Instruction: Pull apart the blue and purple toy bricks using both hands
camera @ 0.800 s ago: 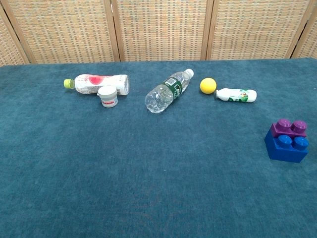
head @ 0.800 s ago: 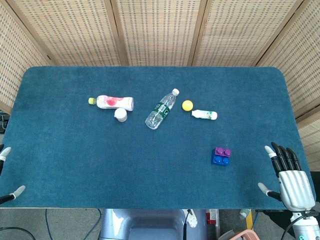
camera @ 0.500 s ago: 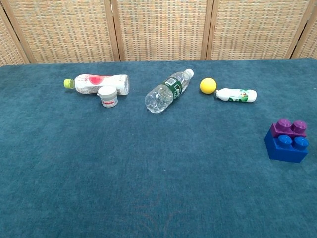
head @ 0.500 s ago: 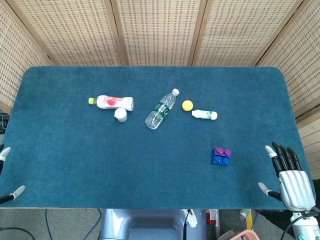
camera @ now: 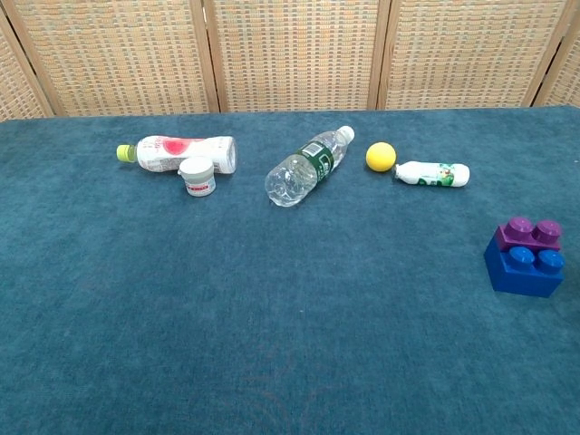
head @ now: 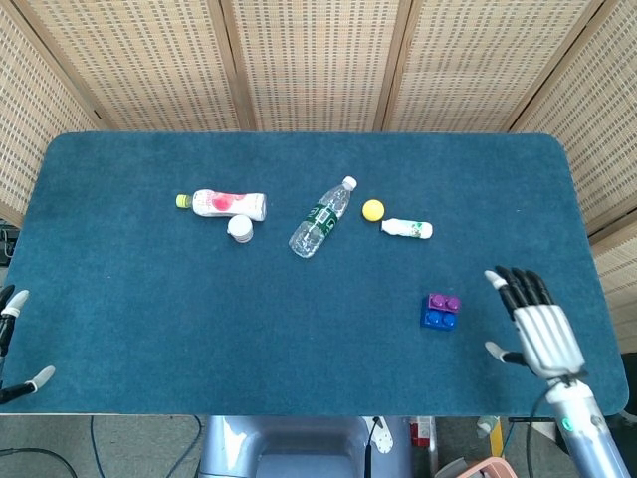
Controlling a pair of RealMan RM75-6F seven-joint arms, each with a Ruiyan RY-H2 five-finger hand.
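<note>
No lettering can be read anywhere in front of me. The clear water bottle (camera: 304, 168) lying on my table (camera: 181, 299) wears a green band label whose print is too small to make out. The small white bottle (camera: 433, 173) carries green markings, and the larger white bottle (camera: 178, 152) a pink-red design; on both the wording is illegible.

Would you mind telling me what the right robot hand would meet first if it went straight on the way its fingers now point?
Probably nothing: the right robot hand points up the table, passing right of the bricks. Height is unclear.
</note>
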